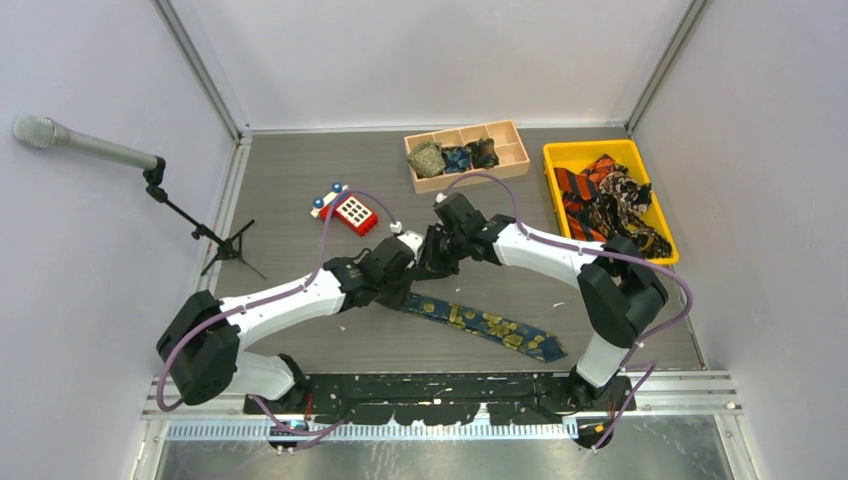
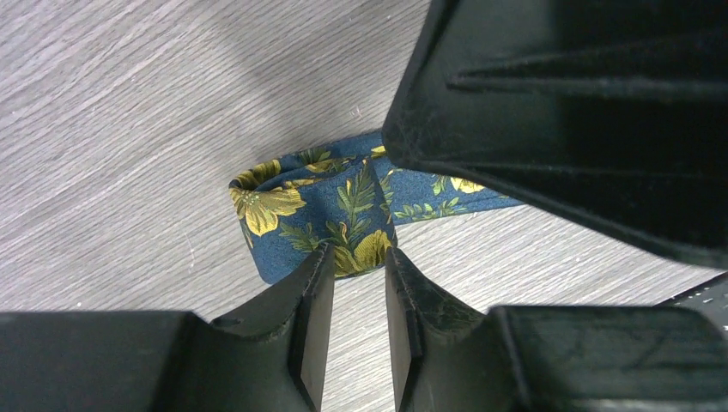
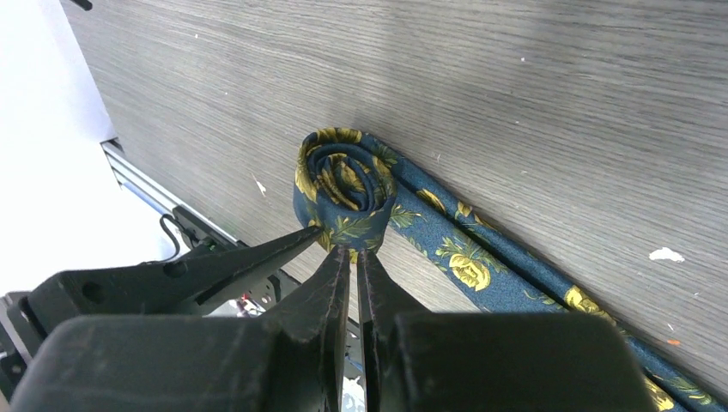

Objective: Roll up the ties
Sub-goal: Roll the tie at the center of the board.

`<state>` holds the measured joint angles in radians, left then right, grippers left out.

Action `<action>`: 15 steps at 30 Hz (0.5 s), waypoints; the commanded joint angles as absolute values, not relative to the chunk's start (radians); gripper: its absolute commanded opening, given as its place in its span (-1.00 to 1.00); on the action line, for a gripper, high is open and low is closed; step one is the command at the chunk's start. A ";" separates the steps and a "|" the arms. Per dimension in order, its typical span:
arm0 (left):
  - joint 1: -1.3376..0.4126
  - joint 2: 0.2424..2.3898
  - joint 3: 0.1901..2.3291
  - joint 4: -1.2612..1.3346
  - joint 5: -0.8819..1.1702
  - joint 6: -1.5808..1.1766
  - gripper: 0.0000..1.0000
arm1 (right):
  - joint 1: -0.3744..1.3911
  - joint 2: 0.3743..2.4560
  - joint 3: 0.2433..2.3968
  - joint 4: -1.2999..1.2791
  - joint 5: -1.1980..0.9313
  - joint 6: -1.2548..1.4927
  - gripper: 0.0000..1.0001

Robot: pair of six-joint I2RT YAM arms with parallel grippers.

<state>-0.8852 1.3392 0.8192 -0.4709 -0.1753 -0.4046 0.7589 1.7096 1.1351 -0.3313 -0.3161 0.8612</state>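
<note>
- Both arms meet mid-bench (image 1: 300, 170) over the navy tie (image 1: 490, 328). One end is wound into a small coil (image 3: 343, 180), and the long tail runs flat toward the right arm's base.
- The right tool (image 3: 353, 253) has its fingers pressed almost together, tips just above the coil. There looks to be no fabric pinched between them.
- The left tool (image 2: 358, 257) has its fingers a little apart, with the coil's near edge sitting between the tips. I can't tell whether it is truly clamping.
- My read is that this is early in the roll: a few turns are made and most of the length is unwound.
- To do it well, one tool should pin the coil while the other regrips. If both let go, the wraps will likely spring loose.
- The wrap edges need to stay level, or the coil will telescope into a cone.
- It is better to walk the coil along the tail than to drag the tail in, keeping the fabric straight and lightly taut.
- It's tight quarters here, with the two tools nearly touching, so short moves are safer.
- The wooden tray (image 1: 515, 150) at the far side holds three rolled ties (image 1: 455, 157), and the yellow bin (image 1: 560, 155) holds loose ones.
</note>
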 commanded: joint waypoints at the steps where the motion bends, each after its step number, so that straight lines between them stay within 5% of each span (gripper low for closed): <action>1: -0.837 1.335 0.798 -0.386 -0.048 -0.399 -0.41 | 0.759 1.663 1.133 -0.320 -0.341 0.849 -0.72; 15: -0.761 1.322 0.775 -0.372 0.059 -0.397 -0.70 | 0.780 1.733 1.119 -0.209 -0.413 0.902 -0.71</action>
